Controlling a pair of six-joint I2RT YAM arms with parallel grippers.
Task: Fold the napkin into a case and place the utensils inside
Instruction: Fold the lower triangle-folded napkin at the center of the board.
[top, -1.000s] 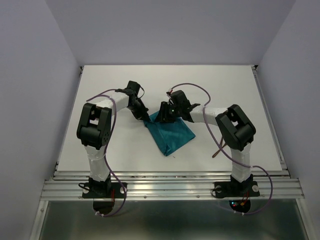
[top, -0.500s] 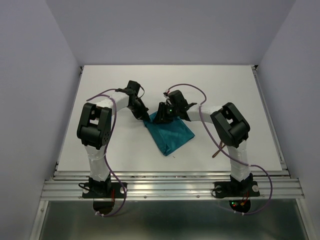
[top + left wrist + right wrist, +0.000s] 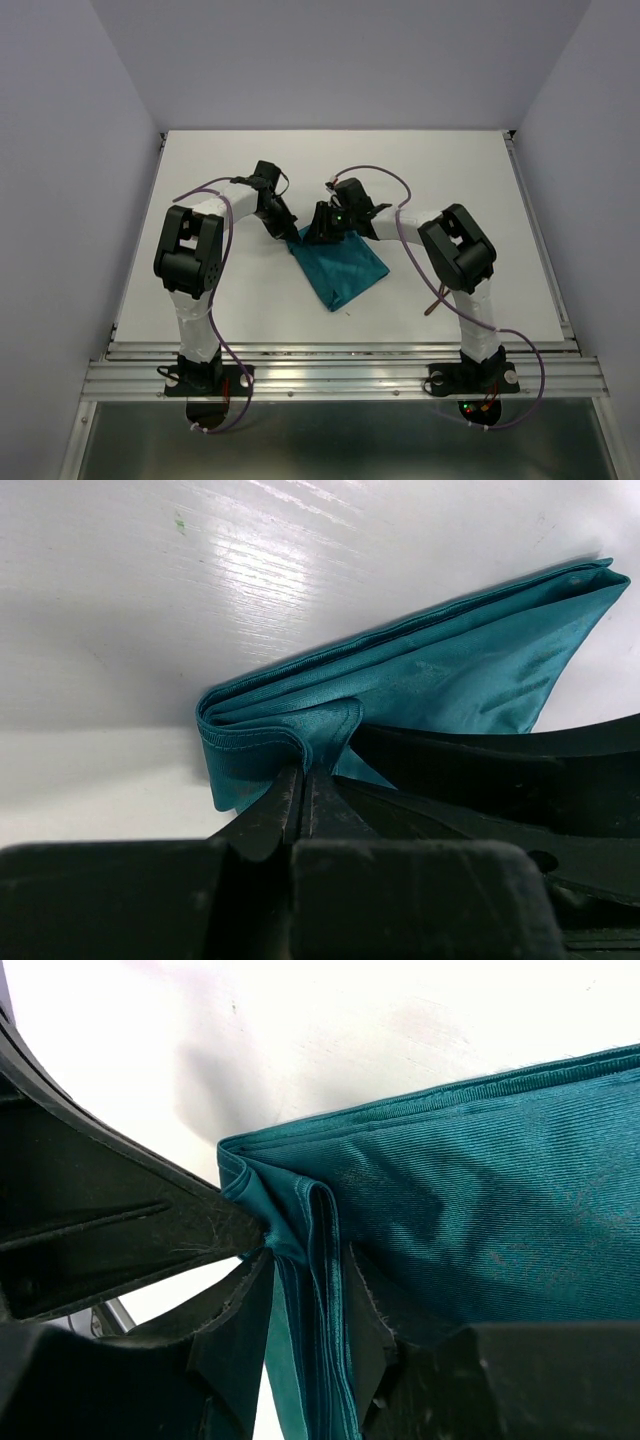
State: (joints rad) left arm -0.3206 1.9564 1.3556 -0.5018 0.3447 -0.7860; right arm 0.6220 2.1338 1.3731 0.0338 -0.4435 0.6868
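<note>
Folding is the step in hand, and I judge it only part done: the napkin [image 3: 340, 265] is doubled into a broad 4-sided pad, not yet the narrow strip of a case. On the left, the left gripper [image 3: 291, 232] reaches to the napkin's far left corner. Its wrist view shows its 2 fingers [image 3: 272, 818] pressed together on a raised pleat of the teal cloth, so it is clamped on that corner. The napkin lies on the white table [image 3: 460, 170] about mid-table between the 2 arms, with its layered hems along the far edge and a point toward the near side. Just right of the left gripper, almost touching it, the right gripper [image 3: 322, 230] meets the same far edge. In its wrist view the jaws stand part-way apart astride several stacked layers, with cloth filling the gap, but I cannot tell whether they bite or merely flank it. Farther right, beside the right arm and partly hidden by it, 1 thin reddish-brown utensil [image 3: 433, 303] lies on the table, well apart from the cloth; a 2nd I cannot make out. The next move, as I judge it, calls for both grippers to hold the same layers surely, then carry that edge over together so the fold lands square. The shiny cloth could slip from a loose grip or drag the lower layers askew.
</note>
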